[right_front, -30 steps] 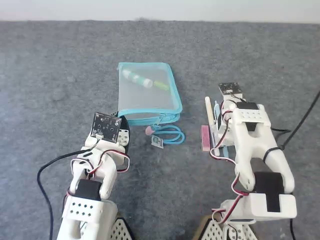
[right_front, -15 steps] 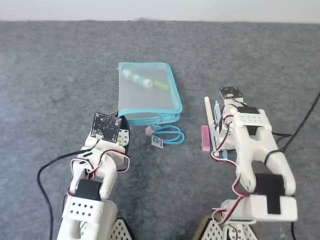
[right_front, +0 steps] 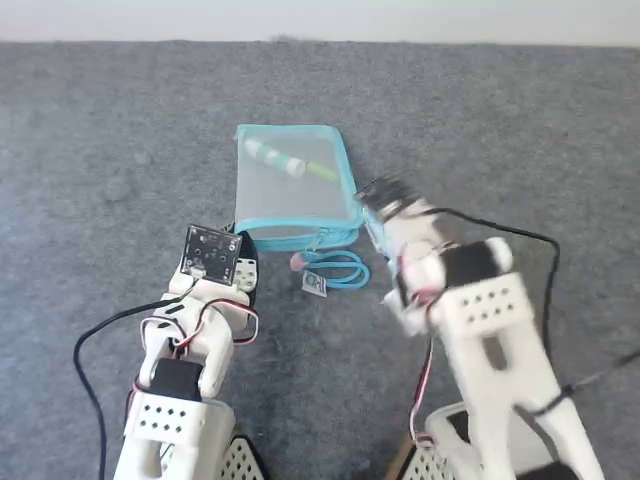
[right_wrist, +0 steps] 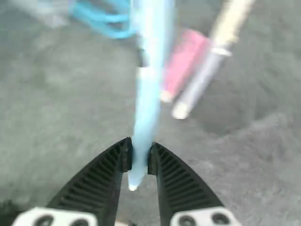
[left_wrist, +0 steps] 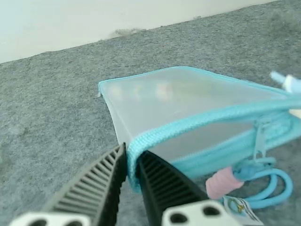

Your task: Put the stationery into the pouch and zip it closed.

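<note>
The clear pouch (right_front: 295, 190) with teal trim is at the table's middle, its near edge held up off the table, a green and white marker (right_front: 290, 163) inside it. My left gripper (left_wrist: 131, 172) is shut on the pouch's (left_wrist: 188, 113) near zipper corner; the high view shows that gripper (right_front: 245, 252) at the pouch's near left corner. My right gripper (right_wrist: 138, 157) is shut on a light blue pen (right_wrist: 148, 94), held off the carpet. From above, the right gripper (right_front: 378, 212) is at the pouch's right edge. A pink eraser (right_wrist: 181, 66) and a cream and grey pen (right_wrist: 211, 61) lie on the carpet below.
A blue cord loop (right_front: 340, 270) with a small tag (right_front: 315, 285) and a pink pull (right_front: 298, 262) trails from the zipper onto the grey carpet (right_front: 120, 150). Cables run beside both arm bases.
The right arm has lifted the light blue pen from the stationery pile and swung left to the pouch's right edge. The left arm and pouch have stayed still.
</note>
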Controlling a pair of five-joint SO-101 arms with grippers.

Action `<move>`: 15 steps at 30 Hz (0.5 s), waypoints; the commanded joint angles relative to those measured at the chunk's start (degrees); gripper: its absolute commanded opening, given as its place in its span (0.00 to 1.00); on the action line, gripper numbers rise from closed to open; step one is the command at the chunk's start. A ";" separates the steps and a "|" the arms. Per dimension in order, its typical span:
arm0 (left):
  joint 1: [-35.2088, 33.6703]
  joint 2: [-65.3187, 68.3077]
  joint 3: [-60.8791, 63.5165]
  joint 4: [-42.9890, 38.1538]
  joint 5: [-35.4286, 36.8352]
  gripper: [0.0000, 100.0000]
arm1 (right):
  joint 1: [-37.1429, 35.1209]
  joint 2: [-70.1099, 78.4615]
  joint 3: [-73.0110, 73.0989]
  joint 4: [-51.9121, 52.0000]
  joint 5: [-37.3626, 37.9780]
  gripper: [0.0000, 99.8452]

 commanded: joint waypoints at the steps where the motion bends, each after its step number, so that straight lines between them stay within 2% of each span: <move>1: -0.18 -0.88 -2.07 -0.79 -0.44 0.01 | -7.34 -4.26 -2.55 4.26 1.23 0.01; 6: -0.18 -0.79 -1.98 -0.79 -0.44 0.01 | -10.42 -4.88 -7.82 10.77 1.23 0.01; 13: -0.18 -1.14 -1.54 -0.88 -0.44 0.01 | -9.71 -8.57 -15.65 16.40 1.05 0.01; 15: -0.18 -1.14 -1.54 -0.88 -0.44 0.01 | -7.16 -10.51 -17.32 16.57 0.97 0.01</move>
